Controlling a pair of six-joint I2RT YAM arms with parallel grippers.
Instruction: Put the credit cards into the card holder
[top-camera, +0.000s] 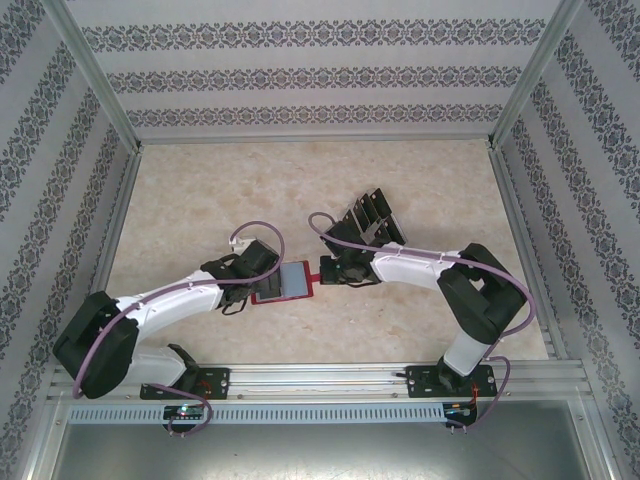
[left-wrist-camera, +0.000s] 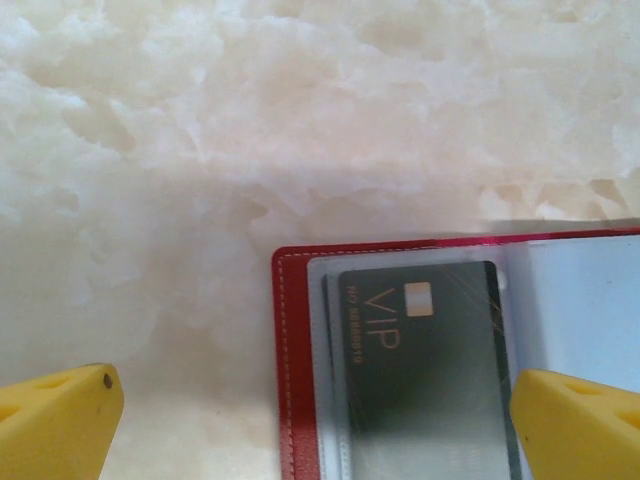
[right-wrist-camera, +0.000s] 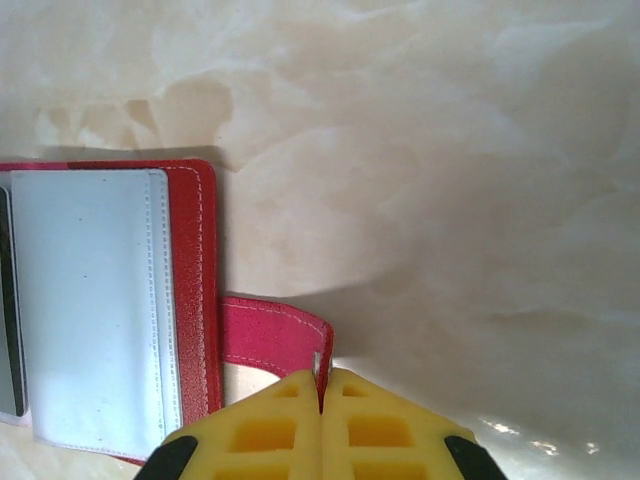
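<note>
A: One card (left-wrist-camera: 420, 360) is in the wallet (left-wrist-camera: 287, 380), under clear plastic, VIP print up. It lies between the left gripper (left-wrist-camera: 315, 425) fingers, just beside one finger (left-wrist-camera: 575, 420) and well off the other. Jaws are spread wide, holding nothing.
B: Right side?
A: Right gripper (right-wrist-camera: 322, 400) is pinched closed on the tab (right-wrist-camera: 270, 335), with the tab end caught at the fingertips. My read is it's pinning the wallet open and flat on the table (right-wrist-camera: 450, 200).
B: So the step is loading cards?
A: I think so, early on. Can't tell if that card is fully home, because its lower end runs out of frame. The other cards (top-camera: 360, 212) stand in the rack (top-camera: 382, 234), behind the right jaws and well apart from the left ones.
B: Next?
A: Likely the right gripper opens and lets go of the tab while the left stays by the wallet. Loading another card needs a thin edge pinch, then a shallow slide. The sleeve (right-wrist-camera: 90, 300) nearest the right jaws looks empty.
B: View differences?
A: Overhead gives the rack and the arms flanking the wallet, but it's too coarse for the pinch or the print. Right wrist settles the tab grip. Left wrist settles the seated card.
</note>
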